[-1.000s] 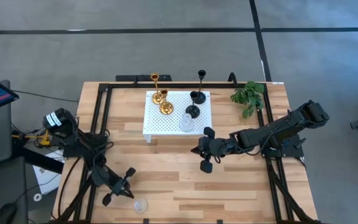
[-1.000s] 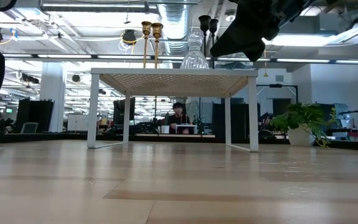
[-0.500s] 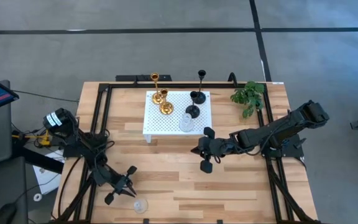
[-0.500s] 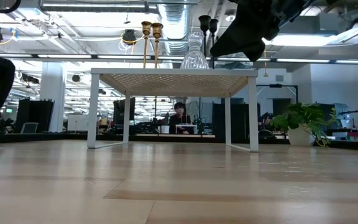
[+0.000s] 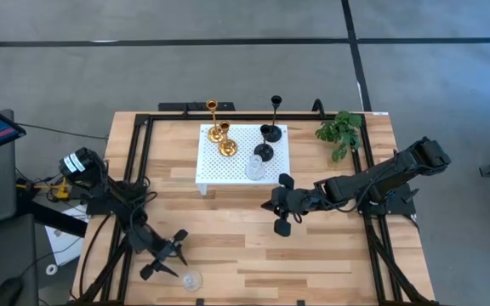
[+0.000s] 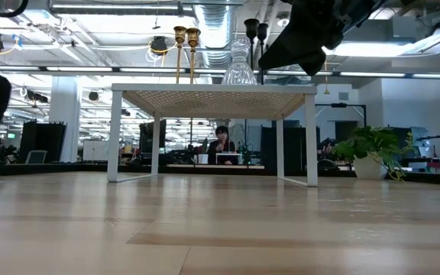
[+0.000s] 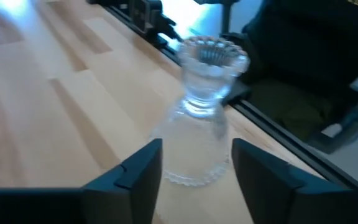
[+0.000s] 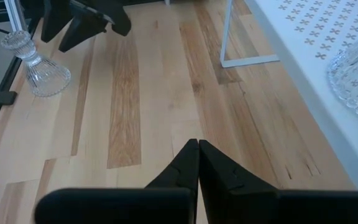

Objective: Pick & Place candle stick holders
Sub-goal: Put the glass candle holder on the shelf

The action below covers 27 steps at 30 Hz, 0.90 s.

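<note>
**Six candle holders, one of them near the worktop's front edge**

Six holders show from above. Two gold holders (image 5: 220, 133), two black holders (image 5: 267, 136) and one clear glass holder (image 5: 254, 169) stand on the white platform (image 5: 211, 170). The other glass holder (image 5: 192, 280) stands alone on the wooden worktop (image 5: 313, 255), near its front edge. The left end effector (image 5: 163, 259) is just beside it, fingers spread, holding nothing. The right end effector (image 5: 277, 214) hangs in front of the platform. A green plant (image 5: 340, 130) sits at the back right corner.

From the low view, the gold holders (image 6: 186, 42) and the black holders (image 6: 255, 30) stand tall on the platform (image 6: 212, 95), with a glass holder (image 6: 239, 69) between them. A person sits far behind.

In the left wrist view, the lone glass holder (image 7: 197, 118) stands upright between the two open fingers (image 7: 143, 171). I cannot tell if they touch it.

In the right wrist view, the two fingers (image 8: 191, 163) are pressed together with nothing between them. The lone glass holder (image 8: 37, 65) stands far off, beside the left end effector (image 8: 82, 22).
</note>
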Each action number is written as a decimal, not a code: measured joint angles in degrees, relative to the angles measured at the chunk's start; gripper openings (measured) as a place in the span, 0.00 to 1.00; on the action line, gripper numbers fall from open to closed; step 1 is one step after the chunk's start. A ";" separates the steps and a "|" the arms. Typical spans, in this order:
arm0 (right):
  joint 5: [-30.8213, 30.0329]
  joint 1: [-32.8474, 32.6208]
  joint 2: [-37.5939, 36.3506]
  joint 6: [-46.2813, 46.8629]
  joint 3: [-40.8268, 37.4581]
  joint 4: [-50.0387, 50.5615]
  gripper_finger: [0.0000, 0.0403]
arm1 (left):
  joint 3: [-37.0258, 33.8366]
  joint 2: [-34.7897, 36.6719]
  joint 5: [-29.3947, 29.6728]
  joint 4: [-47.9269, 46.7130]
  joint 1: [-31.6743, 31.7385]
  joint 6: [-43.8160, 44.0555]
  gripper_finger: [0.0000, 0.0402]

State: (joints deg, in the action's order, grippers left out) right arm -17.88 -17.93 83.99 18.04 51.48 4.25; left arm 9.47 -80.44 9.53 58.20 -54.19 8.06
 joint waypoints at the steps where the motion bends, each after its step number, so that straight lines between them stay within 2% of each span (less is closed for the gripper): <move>1: 0.00 0.00 0.00 0.00 0.00 0.00 0.00 | 0.02 0.00 0.61 0.00 0.21 0.15 0.50; 7: 0.01 0.00 0.00 0.02 0.00 0.00 0.00 | 1.68 0.02 1.04 -0.03 1.22 0.98 0.64; 12: 0.01 -0.04 0.00 0.02 -0.02 0.00 0.00 | 3.28 -0.55 -0.86 0.01 1.22 0.95 0.72; 22: 0.31 -0.04 0.00 0.03 -0.02 -0.04 0.00 | 9.02 -11.28 -0.60 0.01 2.57 1.26 0.80; 27: 1.30 -0.07 0.00 0.04 -0.02 -0.03 0.00 | 11.70 -12.91 -1.63 0.19 2.46 1.24 0.81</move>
State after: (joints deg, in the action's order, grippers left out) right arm -16.58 -18.00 83.99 18.09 51.46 4.22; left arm 21.17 -93.36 7.90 58.39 -51.72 9.30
